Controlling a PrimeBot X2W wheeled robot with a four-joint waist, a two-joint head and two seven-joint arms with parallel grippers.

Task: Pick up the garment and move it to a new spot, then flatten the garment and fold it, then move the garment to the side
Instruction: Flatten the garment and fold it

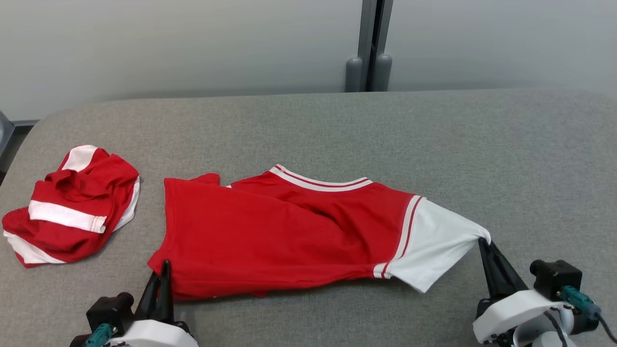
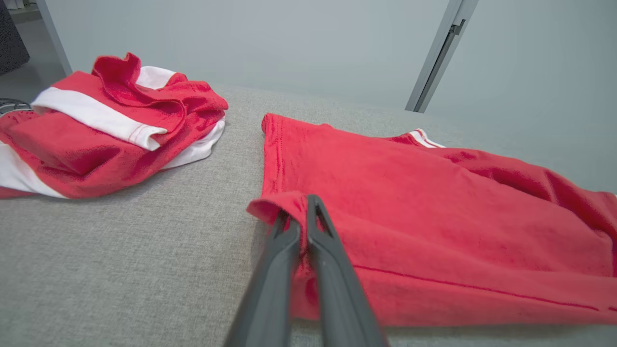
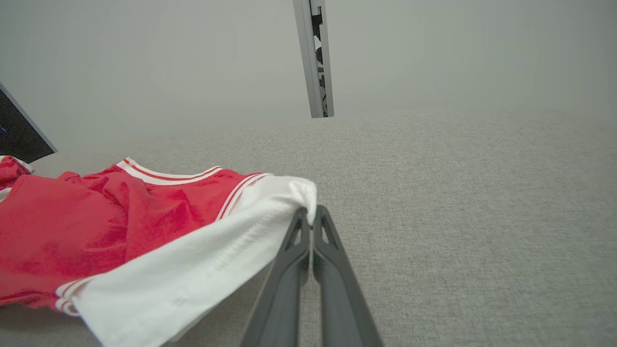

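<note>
- We see the red garment (image 1: 270, 236) spread across the middle of the grey desk (image 1: 385, 135). Its striped collar (image 1: 320, 181) lies on the far side and its white sleeve (image 1: 434, 241) points right.
- Our left gripper (image 1: 164, 270) is at the garment's near left corner, with its fingers pinched together on the red hem. In the left wrist view the cloth bunches over the fingertips.
- Our right gripper (image 1: 483, 243) is at the near right, with its fingers closed on the tip of the white sleeve, which is drawn out to a point.
- A crumpled shirt (image 1: 72, 207), red and white, lies at the left of the desk, apart from the garment.
- Beyond the far edge stands a pale wall (image 1: 193, 43) with a grey post (image 1: 368, 48).
</note>
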